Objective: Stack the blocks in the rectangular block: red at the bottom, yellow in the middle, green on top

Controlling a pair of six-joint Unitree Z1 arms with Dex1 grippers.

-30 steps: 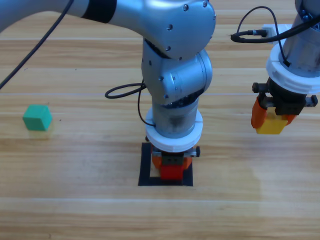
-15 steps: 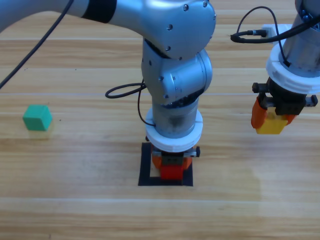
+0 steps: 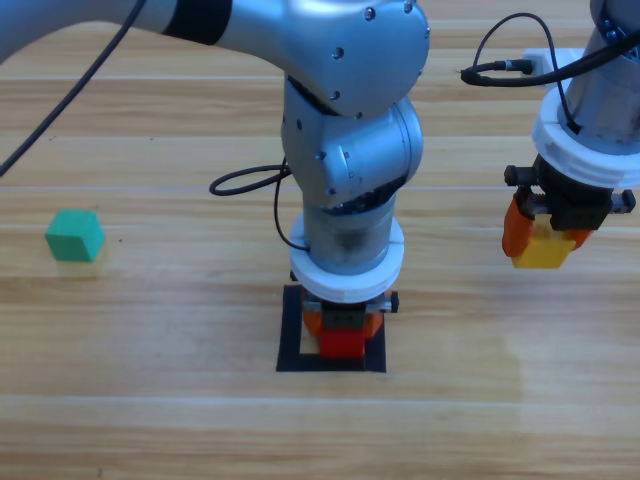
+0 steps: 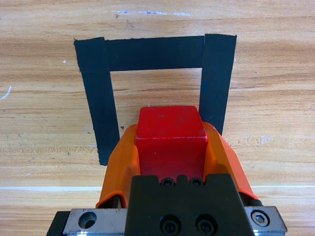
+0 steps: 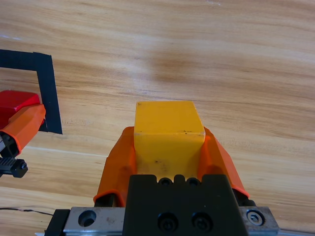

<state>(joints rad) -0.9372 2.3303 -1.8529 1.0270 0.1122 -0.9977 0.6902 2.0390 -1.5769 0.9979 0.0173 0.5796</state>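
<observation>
My left gripper (image 3: 342, 338) stands over the black tape square (image 3: 290, 335), shut on the red cube (image 3: 342, 345). In the left wrist view the red cube (image 4: 171, 135) sits between the orange jaws, above the near part of the tape outline (image 4: 103, 98). Off to the right, my right gripper (image 3: 540, 245) hangs above the table, shut on the yellow cube (image 3: 540, 250). The right wrist view has the yellow cube (image 5: 168, 130) held between its jaws. The teal-green cube (image 3: 75, 236) rests alone on the table at the far left.
A black cable (image 3: 245, 183) loops beside the left arm, and another cable (image 3: 500, 60) runs to the right arm at the top. Bare wooden table (image 3: 150, 400) lies in front of the square and between the cubes.
</observation>
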